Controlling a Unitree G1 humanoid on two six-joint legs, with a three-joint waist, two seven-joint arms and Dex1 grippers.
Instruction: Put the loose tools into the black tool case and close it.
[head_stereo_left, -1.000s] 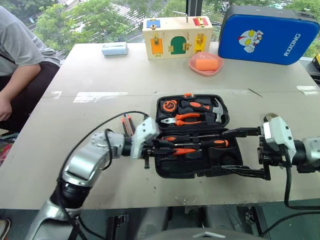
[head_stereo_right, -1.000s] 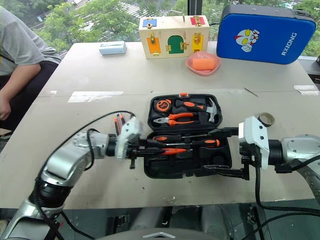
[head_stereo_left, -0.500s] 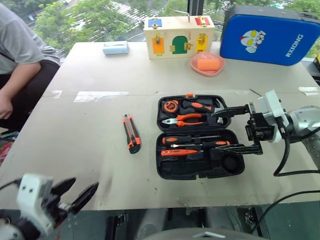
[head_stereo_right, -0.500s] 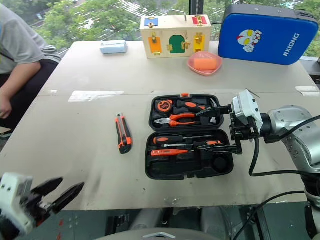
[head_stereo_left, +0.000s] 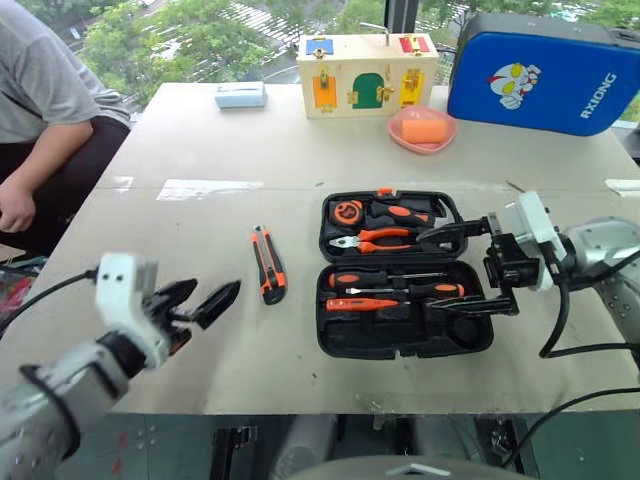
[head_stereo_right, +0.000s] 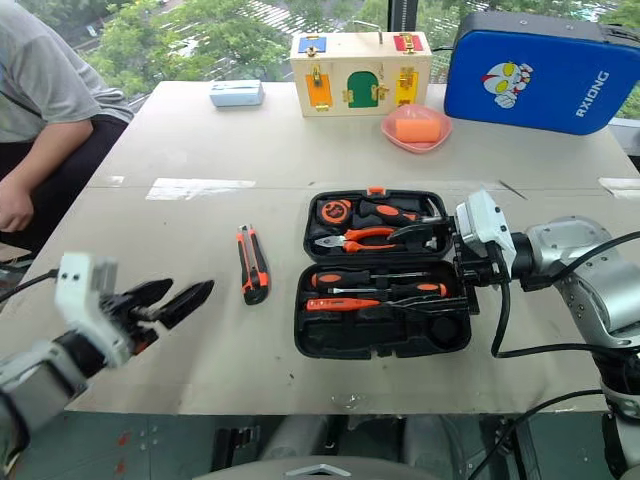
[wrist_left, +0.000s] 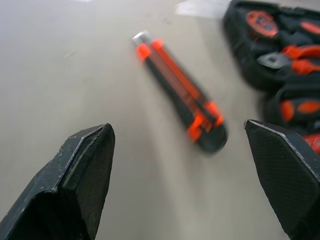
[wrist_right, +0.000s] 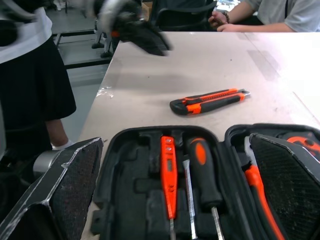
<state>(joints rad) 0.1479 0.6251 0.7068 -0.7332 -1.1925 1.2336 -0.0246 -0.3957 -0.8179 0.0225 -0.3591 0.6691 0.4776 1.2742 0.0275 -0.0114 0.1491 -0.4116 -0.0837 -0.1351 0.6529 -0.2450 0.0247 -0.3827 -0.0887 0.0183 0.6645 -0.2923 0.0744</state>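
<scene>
Left wrist view showed the left gripper (wrist_left: 186, 185) with its fingers spread wide and nothing between them, aimed at the black-and-orange utility knife (wrist_left: 181, 111), which lay flat on the counter (head_stereo_left: 200, 140) just beside the open black tool case (head_stereo_left: 400, 270), not touching it. Both black-and-orange screwdrivers (head_stereo_left: 385, 277) and the slim orange tester screwdriver (head_stereo_left: 362, 304) sat in their recesses in the near half of the case. The right gripper (head_stereo_left: 470, 265) hung over the case's right edge, fingers likewise spread and empty. The step in hand looked like fetching the knife, apparently the last loose tool on the counter. The next move would call for lowering the left gripper across the knife's narrow body, pinching it, then carrying it to an empty recess before shutting the lid.
</scene>
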